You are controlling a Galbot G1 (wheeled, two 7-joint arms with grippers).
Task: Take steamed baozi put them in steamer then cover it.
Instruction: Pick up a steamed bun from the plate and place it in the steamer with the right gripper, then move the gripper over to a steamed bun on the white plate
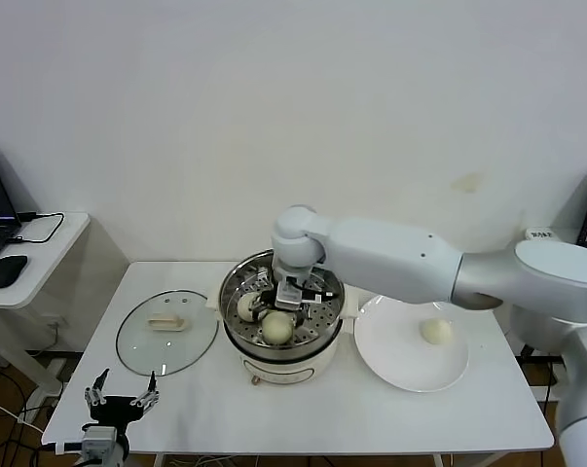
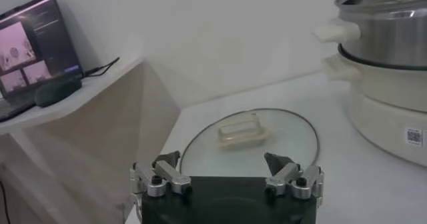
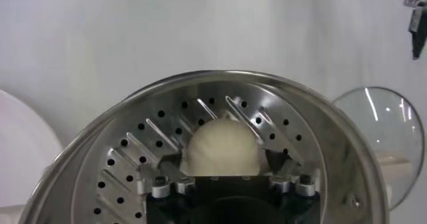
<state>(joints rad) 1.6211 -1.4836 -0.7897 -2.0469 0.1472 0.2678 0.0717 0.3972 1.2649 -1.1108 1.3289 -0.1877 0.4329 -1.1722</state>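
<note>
My right gripper point(image 1: 283, 304) reaches down into the steamer point(image 1: 285, 354), a shiny pot on a cream base. Its fingers point(image 3: 171, 164) stand open on either side of a cream-white baozi point(image 3: 222, 149) that rests on the perforated tray point(image 3: 133, 159). The head view shows two baozi in the pot, one in front point(image 1: 276, 328) and one at the left point(image 1: 247, 305). Another baozi point(image 1: 436, 331) lies on the white plate point(image 1: 395, 365). The glass cover point(image 1: 142, 342) lies flat on the table left of the steamer. My left gripper point(image 1: 123, 397) hangs open near the table's front left corner, the cover point(image 2: 293, 139) just beyond it.
A side table point(image 1: 50, 243) with a laptop point(image 2: 30, 45) and a mouse point(image 1: 6, 269) stands to the left. The steamer's side handle point(image 2: 337, 31) sticks out toward the cover. The white table's front edge point(image 1: 303, 449) runs close below the steamer and plate.
</note>
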